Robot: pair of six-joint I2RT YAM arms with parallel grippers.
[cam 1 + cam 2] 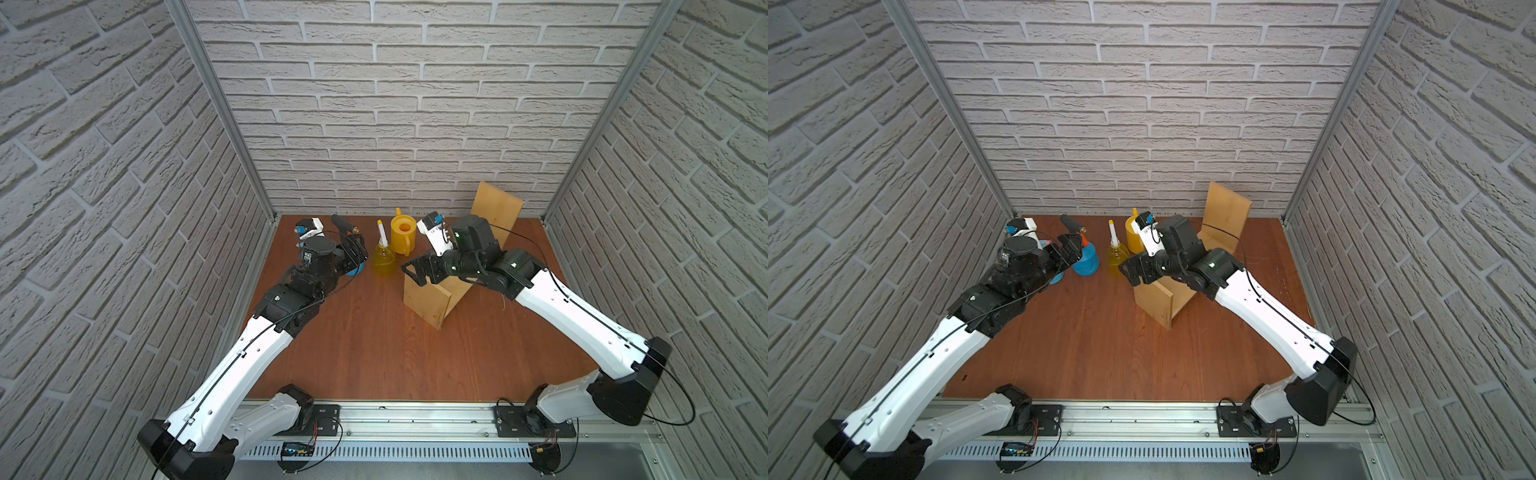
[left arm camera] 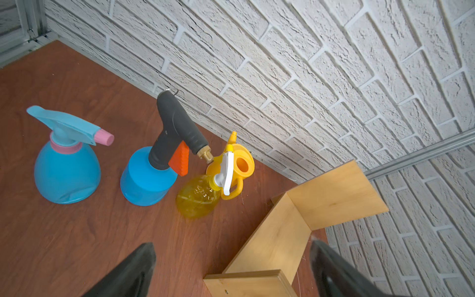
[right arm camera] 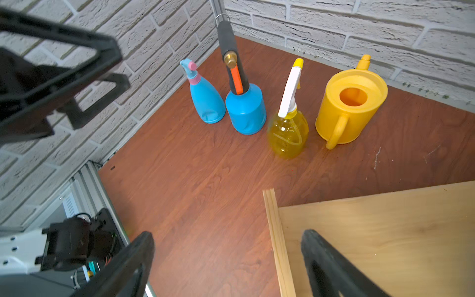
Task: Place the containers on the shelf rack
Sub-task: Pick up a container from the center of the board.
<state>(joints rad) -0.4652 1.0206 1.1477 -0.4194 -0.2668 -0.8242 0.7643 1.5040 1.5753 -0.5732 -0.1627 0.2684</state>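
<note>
The shelf rack (image 1: 428, 301) sits right of centre in both top views, on the worktop (image 1: 353, 353). Its near end panel's edge lies between the right fingers (image 3: 331, 267), spread wide and gripping nothing; whether they touch the wood I cannot tell. The left fingers (image 2: 131, 272), also wide apart and empty, hang near the blue pressure sprayer (image 1: 1086, 264). The right wrist view shows the whole row: light-blue spray bottle (image 3: 207, 102), sprayer, yellow spray bottle (image 3: 288, 133), watering can (image 3: 349, 110). In a top view the left arm (image 1: 266, 332) covers nearly all of the light-blue one.
</note>
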